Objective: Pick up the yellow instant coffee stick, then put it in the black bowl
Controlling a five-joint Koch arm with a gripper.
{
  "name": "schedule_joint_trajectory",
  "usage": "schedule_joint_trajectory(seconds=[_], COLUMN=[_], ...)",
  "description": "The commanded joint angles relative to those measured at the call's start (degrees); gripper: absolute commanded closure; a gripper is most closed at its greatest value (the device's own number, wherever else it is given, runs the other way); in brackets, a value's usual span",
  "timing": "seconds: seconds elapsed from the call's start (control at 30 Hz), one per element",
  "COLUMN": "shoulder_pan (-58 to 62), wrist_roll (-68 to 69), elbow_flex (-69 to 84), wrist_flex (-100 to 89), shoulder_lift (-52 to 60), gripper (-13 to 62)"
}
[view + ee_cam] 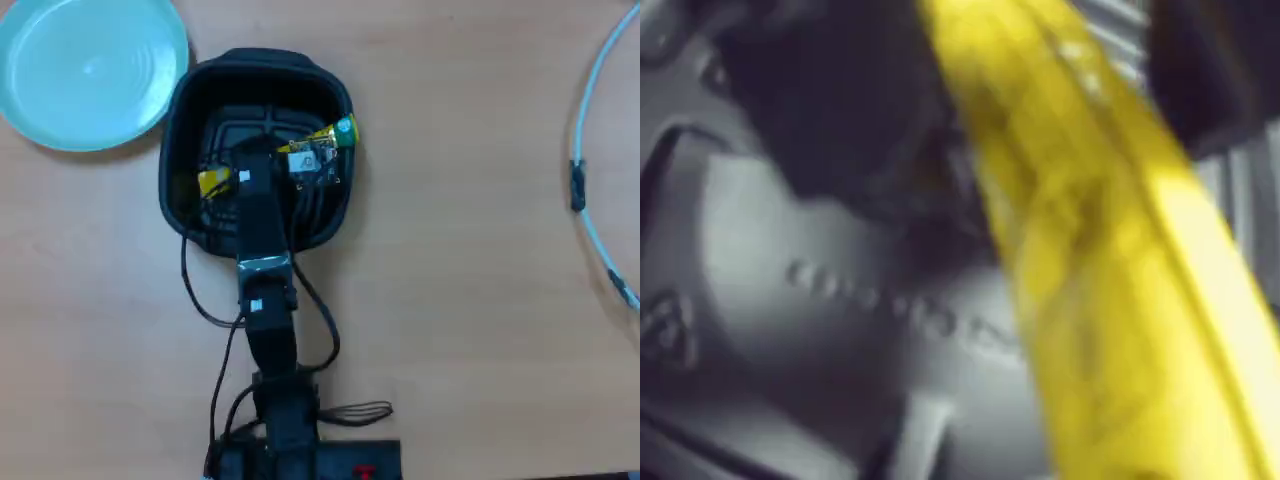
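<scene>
A: Item 1, yellow instant coffee stick (322,138). Loc?

B: Over the black bowl (185,95), inside its rim as I see it in overhead view. Green end toward the bowl's right wall, other yellow end showing left of the arm at approx. mid-bowl. Wrist view: blurred yellow band across frame, bowl's ribbed floor behind it.

A: Item 2, pincer?

B: Pincer (262,165) sits across the stick's middle, arm covers the contact. Jaw gap hidden in both views, so can't tell how wide it stands, or whether it's gripping or releasing the stick.

A: Handling notes?

B: My est.: very light, thin foil, slick surface, bends w/o much resistance; powder inside shifts. Mid-length hold looks right, ends balance. Squeeze gently, foil could crease or slide.

A: Other stock?

B: Light-blue plate (90,70), top left, touching or just beside bowl. White cable (590,130) on tabletop (470,300), right edge, well apart.
</scene>
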Motion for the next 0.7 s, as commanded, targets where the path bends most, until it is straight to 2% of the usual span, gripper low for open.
schedule_joint_trajectory(seconds=[0.0, 0.13, 0.37, 0.67], shoulder_pan=[0.0, 0.2, 0.1, 0.2], wrist_roll=[-0.2, 0.1, 0.0, 0.0], elbow_flex=[-2.0, -1.8, -3.5, -5.6], wrist_flex=[-2.4, -1.0, 6.4, 19.1], shoulder_lift=[0.6, 0.7, 3.2, 15.7], gripper=[18.3, 14.0, 13.7, 14.2])
